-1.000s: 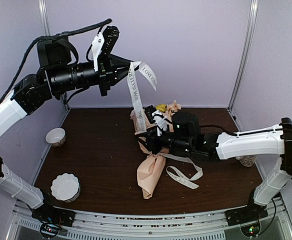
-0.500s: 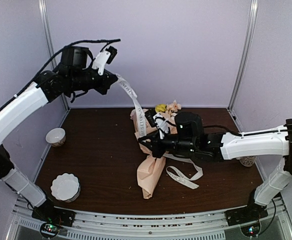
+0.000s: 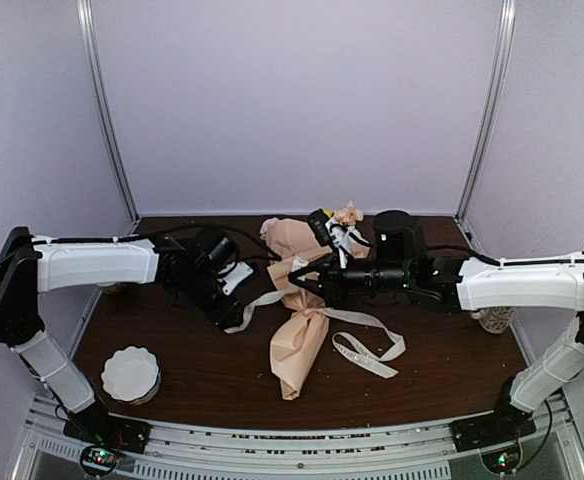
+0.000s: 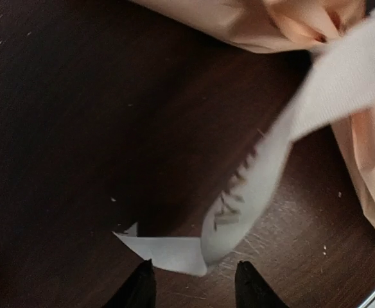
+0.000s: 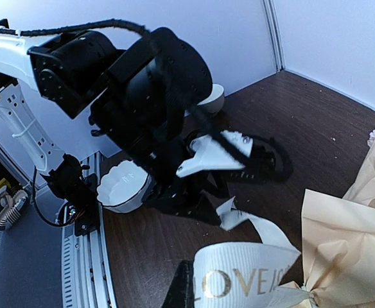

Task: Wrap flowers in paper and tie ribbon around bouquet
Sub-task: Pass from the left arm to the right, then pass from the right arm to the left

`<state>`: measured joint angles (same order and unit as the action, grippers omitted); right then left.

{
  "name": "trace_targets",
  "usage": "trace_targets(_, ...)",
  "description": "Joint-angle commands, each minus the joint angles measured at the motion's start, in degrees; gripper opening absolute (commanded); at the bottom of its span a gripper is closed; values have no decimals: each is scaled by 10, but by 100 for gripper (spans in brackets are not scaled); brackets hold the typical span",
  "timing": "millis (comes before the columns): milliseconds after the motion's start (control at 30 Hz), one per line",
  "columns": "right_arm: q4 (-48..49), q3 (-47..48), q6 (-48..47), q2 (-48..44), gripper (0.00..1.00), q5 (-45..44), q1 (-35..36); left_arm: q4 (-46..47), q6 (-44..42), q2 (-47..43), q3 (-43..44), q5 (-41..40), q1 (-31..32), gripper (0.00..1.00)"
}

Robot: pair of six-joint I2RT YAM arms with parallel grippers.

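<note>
From above, the bouquet (image 3: 297,350) lies mid-table (image 3: 192,360), its peach paper tail pointing toward the arm bases and its blossoms at the far end. The cream ribbon (image 3: 370,352) is cinched around its waist, with one loop trailing right and one end running left. The left gripper (image 3: 224,312) sits low over that left end. The right gripper (image 3: 300,285) is closed on the ribbon, above the cinched waist. A white scalloped bowl (image 3: 130,373) stands near the left front corner.

In the left wrist view, the two dark fingertips (image 4: 142,285) stand apart with nothing between them. The ribbon's (image 4: 252,186) notched tip lies on the wood just ahead of them, and its grey print is too blurred to read.

In the right wrist view, one dark finger (image 5: 181,290) shows at the bottom edge against a curl of ribbon (image 5: 239,279), and the jaws seem pinched shut on the band. The curl carries "LOVE" in clear capitals, and the letters after it blur out. Beyond it hangs the left gripper (image 5: 191,204), with the bowl (image 5: 123,186) behind.
</note>
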<state>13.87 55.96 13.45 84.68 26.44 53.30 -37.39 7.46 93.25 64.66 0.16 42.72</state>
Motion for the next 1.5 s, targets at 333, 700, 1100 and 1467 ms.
trace_targets(333,-4,-4,1,-12,0,63,-19,364,-165,-209,-143,158,67,70)
trace_targets(700,-17,-33,-96,-35,2,53,-19,359,-302,-130,-30,388,-7,51)
trace_targets(1100,22,-35,-295,-9,0,59,-19,301,-362,-88,-1,479,9,59)
trace_targets(1467,21,-25,-316,10,0,71,-18,347,-314,-52,-5,428,27,43)
